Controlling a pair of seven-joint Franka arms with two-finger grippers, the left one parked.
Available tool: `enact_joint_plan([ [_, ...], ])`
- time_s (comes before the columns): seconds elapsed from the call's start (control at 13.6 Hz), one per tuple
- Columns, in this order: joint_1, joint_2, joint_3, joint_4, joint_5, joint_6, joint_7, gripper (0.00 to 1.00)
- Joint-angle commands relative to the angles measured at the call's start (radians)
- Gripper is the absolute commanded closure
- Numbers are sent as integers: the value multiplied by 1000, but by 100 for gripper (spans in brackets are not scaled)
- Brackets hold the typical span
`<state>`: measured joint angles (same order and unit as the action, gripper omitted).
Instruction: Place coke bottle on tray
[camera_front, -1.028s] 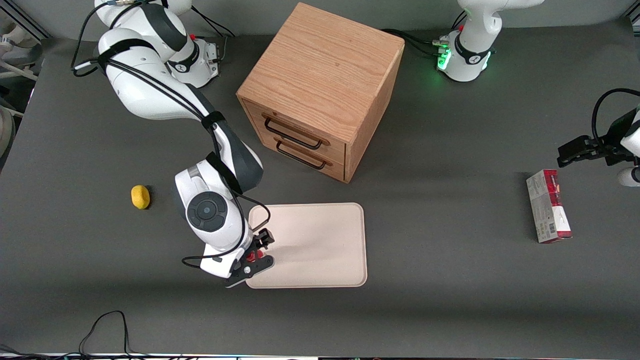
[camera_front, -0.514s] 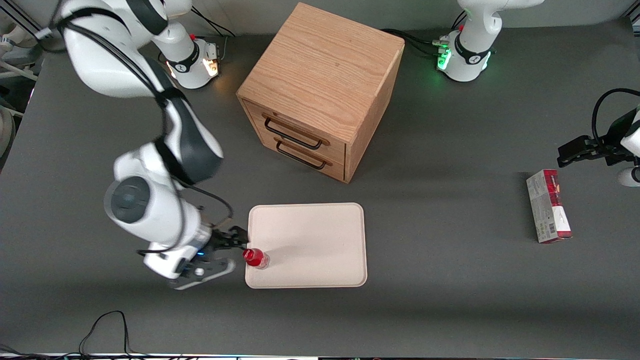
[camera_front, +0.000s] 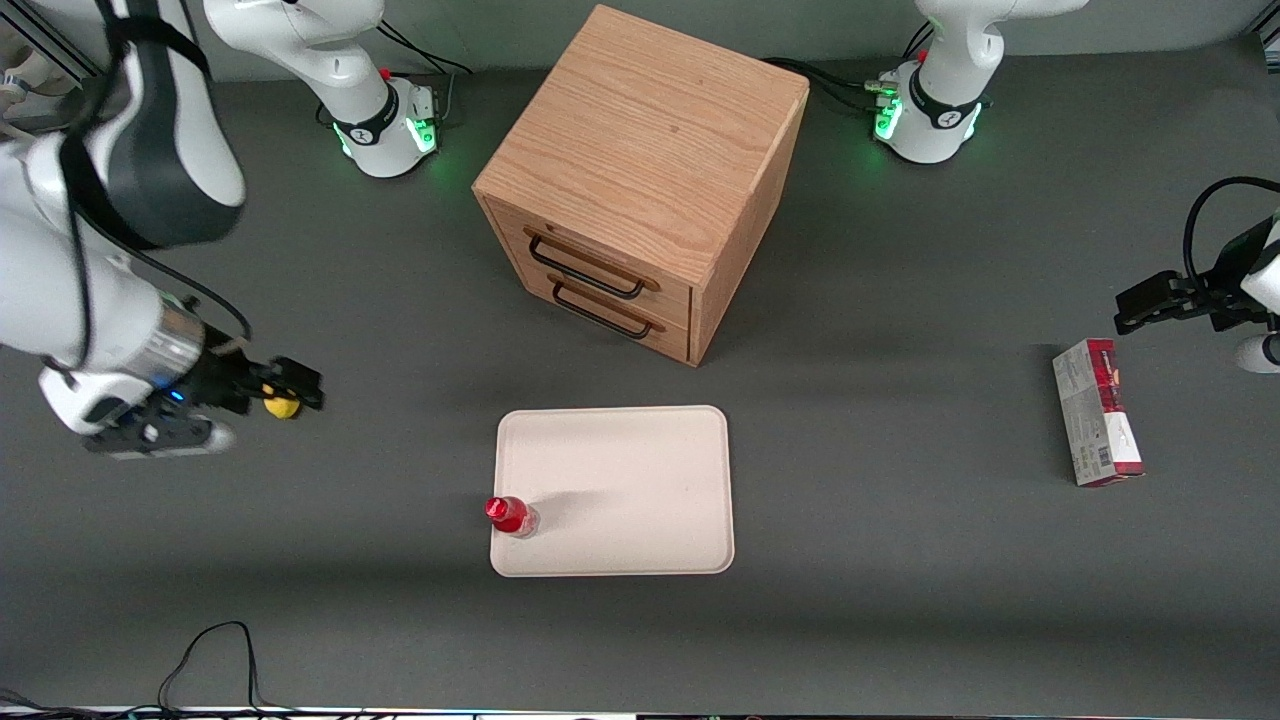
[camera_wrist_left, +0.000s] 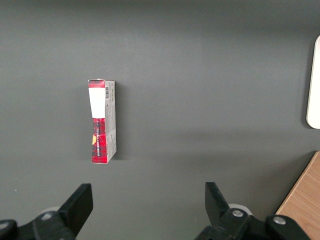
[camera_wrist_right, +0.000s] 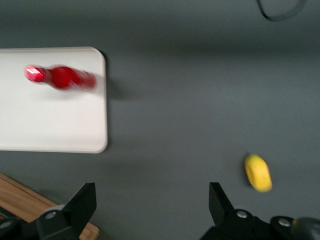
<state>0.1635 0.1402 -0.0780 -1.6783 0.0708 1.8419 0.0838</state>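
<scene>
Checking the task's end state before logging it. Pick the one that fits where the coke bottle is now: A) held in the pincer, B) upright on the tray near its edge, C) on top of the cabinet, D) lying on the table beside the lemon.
B: the bottle stands upright on the tray at its edge toward the working arm, while the open pincer hangs empty above the lemon.
</scene>
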Motion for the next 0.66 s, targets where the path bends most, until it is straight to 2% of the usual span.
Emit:
enact_joint_plan([
  [0.0, 16, -186, -46, -193, -25, 11, -33, 0],
  [0.22, 16, -249, -42, -161, -112, -104, -22, 0],
  [0.59, 13, -234, -45, -63, -108, -188, -16, 0],
])
